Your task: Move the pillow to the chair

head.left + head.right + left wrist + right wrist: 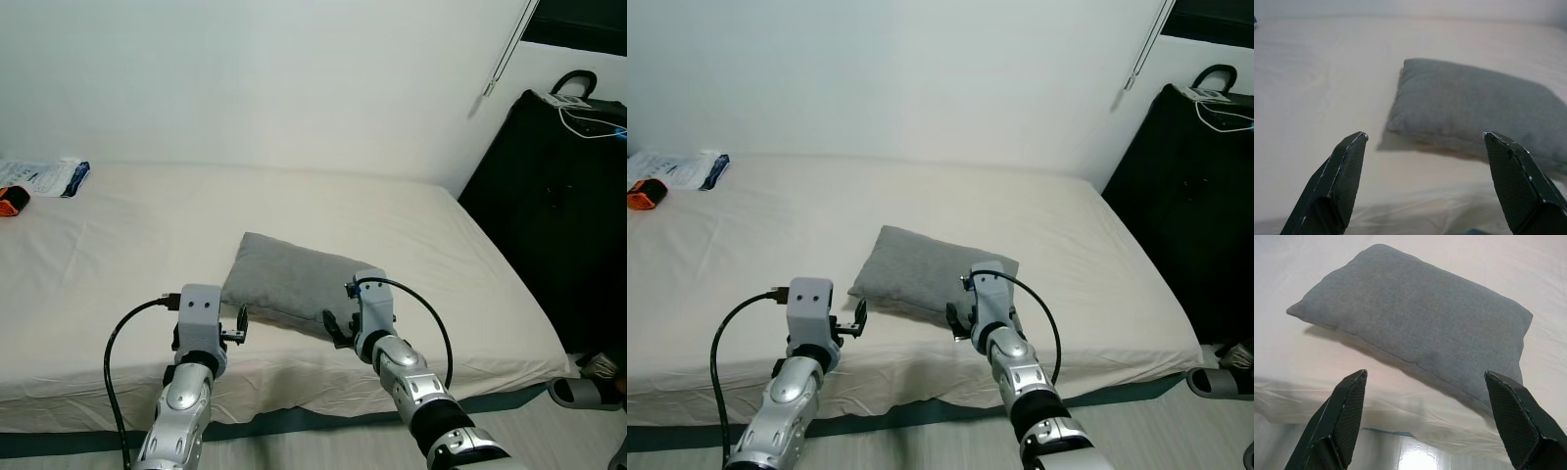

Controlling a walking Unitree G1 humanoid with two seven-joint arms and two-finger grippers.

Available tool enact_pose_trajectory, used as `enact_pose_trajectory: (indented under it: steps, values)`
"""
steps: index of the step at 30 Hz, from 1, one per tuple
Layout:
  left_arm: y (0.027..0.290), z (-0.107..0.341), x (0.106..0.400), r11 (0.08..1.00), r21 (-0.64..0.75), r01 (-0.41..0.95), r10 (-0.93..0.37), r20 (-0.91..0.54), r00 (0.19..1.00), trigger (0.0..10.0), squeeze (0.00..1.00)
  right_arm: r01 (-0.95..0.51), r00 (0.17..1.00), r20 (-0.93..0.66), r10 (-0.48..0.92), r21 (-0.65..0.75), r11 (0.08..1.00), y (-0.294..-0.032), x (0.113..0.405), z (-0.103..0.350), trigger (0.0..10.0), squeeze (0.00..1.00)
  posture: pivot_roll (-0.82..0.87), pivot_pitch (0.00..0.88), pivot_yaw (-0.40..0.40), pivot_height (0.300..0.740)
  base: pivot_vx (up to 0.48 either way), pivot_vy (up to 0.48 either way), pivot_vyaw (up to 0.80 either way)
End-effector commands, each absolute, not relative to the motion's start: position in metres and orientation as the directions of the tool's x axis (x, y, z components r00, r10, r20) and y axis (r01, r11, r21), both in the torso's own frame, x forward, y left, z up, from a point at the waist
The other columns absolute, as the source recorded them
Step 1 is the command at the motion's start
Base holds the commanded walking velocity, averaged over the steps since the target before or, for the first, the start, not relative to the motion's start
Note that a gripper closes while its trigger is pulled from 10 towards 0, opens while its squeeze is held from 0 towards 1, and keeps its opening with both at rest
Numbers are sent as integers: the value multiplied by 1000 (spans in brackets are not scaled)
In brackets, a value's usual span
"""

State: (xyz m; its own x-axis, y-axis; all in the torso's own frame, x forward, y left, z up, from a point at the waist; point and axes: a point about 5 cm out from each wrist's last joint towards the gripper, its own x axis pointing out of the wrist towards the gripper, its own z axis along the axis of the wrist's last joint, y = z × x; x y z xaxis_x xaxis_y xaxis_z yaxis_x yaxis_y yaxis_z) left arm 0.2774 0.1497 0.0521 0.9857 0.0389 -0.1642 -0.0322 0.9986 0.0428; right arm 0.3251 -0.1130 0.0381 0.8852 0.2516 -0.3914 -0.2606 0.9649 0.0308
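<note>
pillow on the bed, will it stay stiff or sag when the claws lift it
The grey pillow looks soft and plump, so it will probably sag between two grips. Its woven cover seems matte, so slipping is unlikely. It likely weighs little and, lying flat on the bed, won't roll.

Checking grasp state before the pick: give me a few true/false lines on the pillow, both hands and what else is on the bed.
1. The grey pillow lies on the bed, near its front edge. True.
2. The left hand is shut on the pillow. False: its fingers are spread open and short of the pillow.
3. The right hand is open, with the pillow ahead of it. True.
4. The pillow is already on a chair. False: it rests on the bed.
5. An orange object sits at the far left of the bed. True.
</note>
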Motion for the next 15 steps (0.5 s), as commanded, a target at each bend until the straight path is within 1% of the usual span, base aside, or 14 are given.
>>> enact_pose_trajectory:
  steps: [1,3,6,7,9,11,15]
  values:
    - [149,48,276,998,63,-27,38,-183,982,10000,0,-272,882,-396,256,16,962,-114,324,36,10000,0,91,0,-146,708,0,0,0]
    - [152,43,277,994,109,-19,39,-187,982,10000,0,-280,884,-387,263,14,960,-113,323,35,10000,0,95,0,-142,708,0,0,0]
    - [154,31,273,976,214,48,-2,-211,977,10000,0,-274,880,-417,228,-53,960,-120,318,27,10000,0,86,0,-138,708,0,0,0]
    - [154,31,273,976,214,48,-2,-211,977,10000,0,-274,880,-417,228,-53,960,-120,318,27,10000,0,86,0,-138,708,0,0,0]
    - [162,31,270,981,193,-2,43,-211,977,10000,0,-233,899,-393,192,-59,971,-131,316,26,10000,0,86,0,-138,708,0,0,0]
    - [165,31,270,982,184,-27,66,-209,976,10000,0,-216,906,-384,181,-50,975,-134,316,26,10000,0,86,0,-138,708,0,0,0]
    - [168,28,267,980,195,-46,88,-213,973,10000,0,-192,911,-379,162,-42,980,-140,313,25,10000,0,76,0,-132,708,0,0,0]
